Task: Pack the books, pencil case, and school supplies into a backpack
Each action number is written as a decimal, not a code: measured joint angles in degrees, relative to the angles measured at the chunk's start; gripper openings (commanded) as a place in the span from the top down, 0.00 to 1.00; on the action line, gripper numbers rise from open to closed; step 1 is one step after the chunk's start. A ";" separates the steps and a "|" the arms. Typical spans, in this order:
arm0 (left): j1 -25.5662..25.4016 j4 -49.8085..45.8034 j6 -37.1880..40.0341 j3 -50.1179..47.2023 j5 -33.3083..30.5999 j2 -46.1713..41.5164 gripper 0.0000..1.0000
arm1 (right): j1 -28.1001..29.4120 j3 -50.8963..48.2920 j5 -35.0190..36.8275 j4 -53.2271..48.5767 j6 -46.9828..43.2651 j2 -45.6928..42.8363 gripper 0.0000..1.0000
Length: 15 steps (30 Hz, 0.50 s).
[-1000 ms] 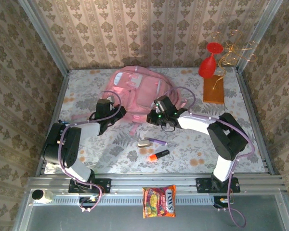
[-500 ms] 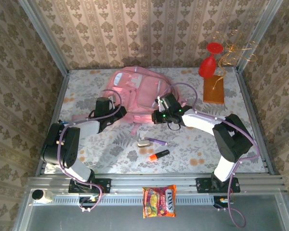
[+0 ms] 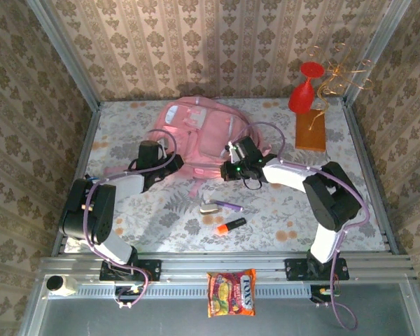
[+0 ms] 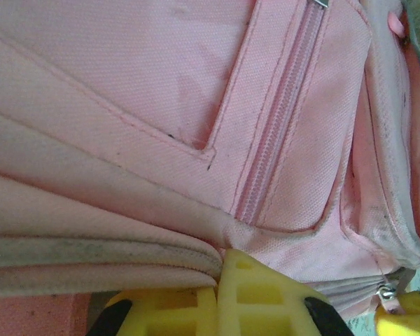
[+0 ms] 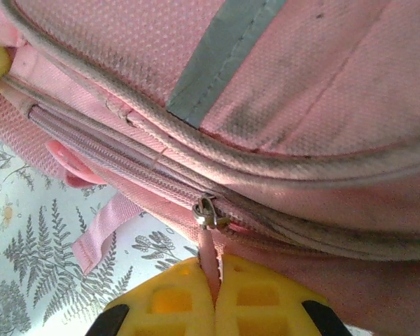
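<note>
The pink backpack [image 3: 196,129] lies flat at the back middle of the table. My left gripper [image 3: 173,168] is at its lower left edge, and in the left wrist view the left gripper [image 4: 220,264] is shut on the piped fabric rim of the backpack [image 4: 161,105]. My right gripper [image 3: 228,170] is at the lower right edge, and in the right wrist view the right gripper [image 5: 215,280] is shut on the pink zipper pull [image 5: 210,253] below the metal slider [image 5: 207,210]. A purple pen [image 3: 230,206], a beige oblong piece [image 3: 210,208] and an orange-and-black marker [image 3: 231,225] lie in front. The books and pencil case are out of view.
An orange-brown slab [image 3: 310,131] carrying a red vase [image 3: 302,91] and gold wire stands at the back right. A snack packet [image 3: 231,292] lies on the metal rail in front of the table. Patterned walls close in the table on three sides.
My right gripper has shifted a little right and toward the back along the backpack's lower edge, with the zipper pull in it. The left arm has stayed put.
</note>
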 measured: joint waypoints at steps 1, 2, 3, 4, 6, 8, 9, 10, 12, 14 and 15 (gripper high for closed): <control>0.00 -0.42 0.20 0.15 0.20 -0.09 1.00 | 0.00 -0.26 0.83 -0.33 -0.02 -0.74 1.00; 0.13 -0.87 0.44 0.35 0.35 -0.24 1.00 | 0.00 -0.50 1.75 -0.94 -0.13 -1.64 1.00; 0.28 -1.27 0.66 0.52 0.59 -0.48 1.00 | 0.00 -0.74 2.84 -1.42 -0.17 -2.51 1.00; 0.42 -1.62 0.96 0.68 0.81 -0.76 1.00 | 0.00 -0.92 3.56 -1.75 -0.20 -3.17 1.00; 0.66 -2.60 1.46 1.20 1.36 -1.27 1.00 | 0.00 -1.11 4.90 -2.56 -0.26 -4.68 1.00; 0.87 -3.48 1.90 1.84 1.70 -1.49 1.00 | 0.00 -1.11 5.73 -2.82 -0.37 -5.64 1.00; 1.05 -3.98 2.16 2.23 2.03 -1.49 1.00 | 0.00 -1.11 6.01 -2.97 -0.39 -6.01 1.00; 1.16 -4.44 2.40 2.51 2.05 -1.49 1.00 | 0.00 -1.11 6.47 -3.13 -0.39 -6.32 1.00; 1.46 -4.98 2.82 2.95 2.21 -1.49 1.00 | 0.00 -1.11 6.95 -3.50 -0.46 -6.78 1.00; 1.51 -5.42 3.13 3.19 2.27 -1.49 1.00 | 0.04 -1.11 7.21 -3.67 -0.59 -6.86 1.00; 1.60 -5.81 3.41 3.39 2.38 -1.49 1.00 | 0.04 -1.11 7.91 -4.35 -0.83 -7.13 1.00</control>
